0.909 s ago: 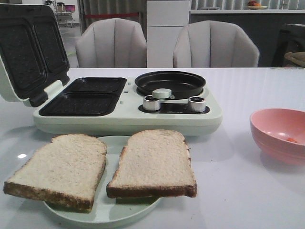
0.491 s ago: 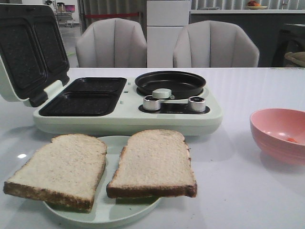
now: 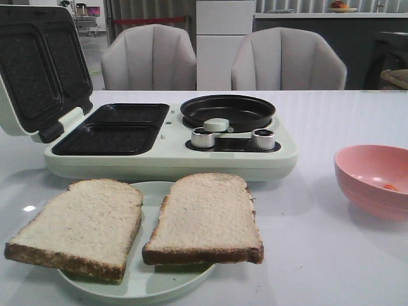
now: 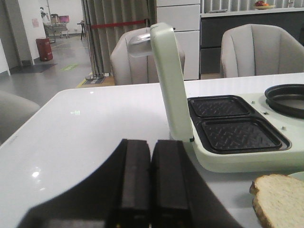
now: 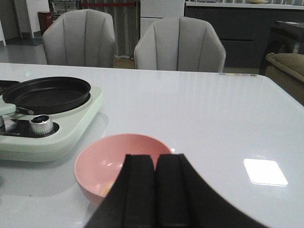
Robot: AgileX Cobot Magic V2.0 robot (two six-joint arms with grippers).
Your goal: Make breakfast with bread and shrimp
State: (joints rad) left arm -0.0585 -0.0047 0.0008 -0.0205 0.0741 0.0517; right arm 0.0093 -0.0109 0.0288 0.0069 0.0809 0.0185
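At the far left the sandwich maker's lid (image 3: 35, 70) stands open over its two dark ribbed wells (image 3: 115, 129), with a small round frying pan (image 3: 228, 110) and two silver knobs (image 3: 202, 138) further right on the same pale green appliance. In front of it the bread lies as two slices, the left slice (image 3: 80, 224) and the right slice (image 3: 207, 217), side by side on a pale green plate (image 3: 143, 287), their inner edges nearly touching and both overhanging the rim. They look light, soft and easily crushed or torn, so a shallow pinch at an overhanging crust edge seems the safest hold. Well to the right, the shrimp (image 3: 389, 187) shows as a small orange piece inside a pink bowl (image 3: 366, 191); it is likely slippery and hard to pinch, so tipping the bowl may suit better. The left gripper (image 4: 150, 183) and the right gripper (image 5: 155, 190) both have their fingers pressed together with nothing between them.
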